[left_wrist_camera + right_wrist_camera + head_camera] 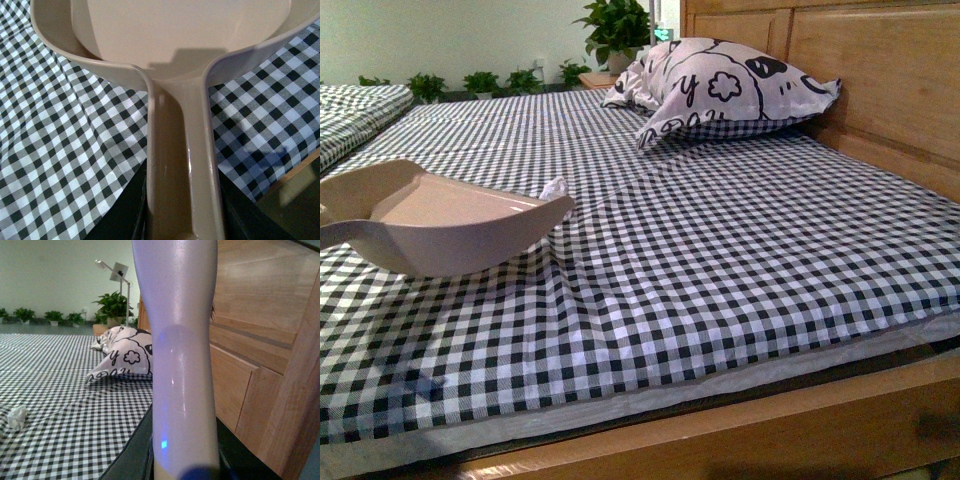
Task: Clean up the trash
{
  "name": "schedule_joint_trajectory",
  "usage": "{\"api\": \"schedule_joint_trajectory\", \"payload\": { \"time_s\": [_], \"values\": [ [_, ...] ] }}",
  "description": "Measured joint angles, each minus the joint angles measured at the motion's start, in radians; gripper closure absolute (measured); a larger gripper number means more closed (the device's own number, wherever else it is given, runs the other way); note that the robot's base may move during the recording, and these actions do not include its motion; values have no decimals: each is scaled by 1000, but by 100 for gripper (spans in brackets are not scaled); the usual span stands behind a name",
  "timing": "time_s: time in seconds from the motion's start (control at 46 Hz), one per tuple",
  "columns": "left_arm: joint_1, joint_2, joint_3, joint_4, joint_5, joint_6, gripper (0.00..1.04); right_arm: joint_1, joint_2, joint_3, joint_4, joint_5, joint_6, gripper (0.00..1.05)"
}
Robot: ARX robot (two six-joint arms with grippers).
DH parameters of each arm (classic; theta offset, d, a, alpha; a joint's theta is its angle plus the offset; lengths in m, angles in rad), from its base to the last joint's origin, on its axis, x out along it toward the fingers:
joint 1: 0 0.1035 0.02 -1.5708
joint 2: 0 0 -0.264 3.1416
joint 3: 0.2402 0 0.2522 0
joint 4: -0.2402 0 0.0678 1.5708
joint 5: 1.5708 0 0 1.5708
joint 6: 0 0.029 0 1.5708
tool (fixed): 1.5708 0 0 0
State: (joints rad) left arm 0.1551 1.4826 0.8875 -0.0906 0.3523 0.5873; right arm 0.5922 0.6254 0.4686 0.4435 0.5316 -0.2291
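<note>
The trash (556, 188), a small white crumpled wad, lies on the checked bedsheet (720, 260) just beyond the tip of the pinkish-beige dustpan (450, 225). The wad also shows in the right wrist view as the trash (16, 417), low and far off to one side. My left gripper (182, 220) is shut on the dustpan's handle (182, 165), its dark fingers (125, 210) on either side; the pan (175, 30) hovers over the sheet. My right gripper (185, 460) is shut on the pale brush handle (180, 365); the brush head is out of view. Neither arm shows in the front view.
A black-and-white printed pillow (720, 85) leans at the head of the bed against the wooden headboard (880, 80). The headboard (260, 340) stands close beside the brush handle. Potted plants (615, 30) line the far wall. The bed's wooden front edge (770, 430) runs below.
</note>
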Motion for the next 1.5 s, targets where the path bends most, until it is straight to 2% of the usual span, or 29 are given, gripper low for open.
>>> {"api": "schedule_joint_trajectory", "payload": {
  "time_s": [0.37,0.978,1.0,1.022,1.065,1.109,1.174,1.239,1.304,1.391,1.5],
  "values": [
    [-35,142,43,67,14,2,78,0,0,0,0,0,0,86],
    [-40,206,45,72,11,14,78,0,0,0,0,0,0,86],
    [-40,206,45,72,11,14,78,3,4,5,-21,16,6,86],
    [-40,206,45,72,11,14,78,7,28,50,-150,73,43,86],
    [-40,206,45,72,10,14,78,-5,76,138,-353,107,91,86],
    [-40,206,46,72,9,14,78,-33,156,254,-557,68,135,86],
    [-40,206,47,72,10,15,78,-66,269,344,-676,-16,142,86],
    [-40,206,47,71,11,15,78,-83,372,385,-659,-93,128,86],
    [-40,206,47,71,10,15,78,-100,549,472,-610,-229,108,86],
    [-40,206,47,71,11,15,78,-112,753,576,-581,-342,77,86],
    [-40,207,47,71,11,15,78,-114,1013,768,-577,-356,-13,86]
  ]
}}
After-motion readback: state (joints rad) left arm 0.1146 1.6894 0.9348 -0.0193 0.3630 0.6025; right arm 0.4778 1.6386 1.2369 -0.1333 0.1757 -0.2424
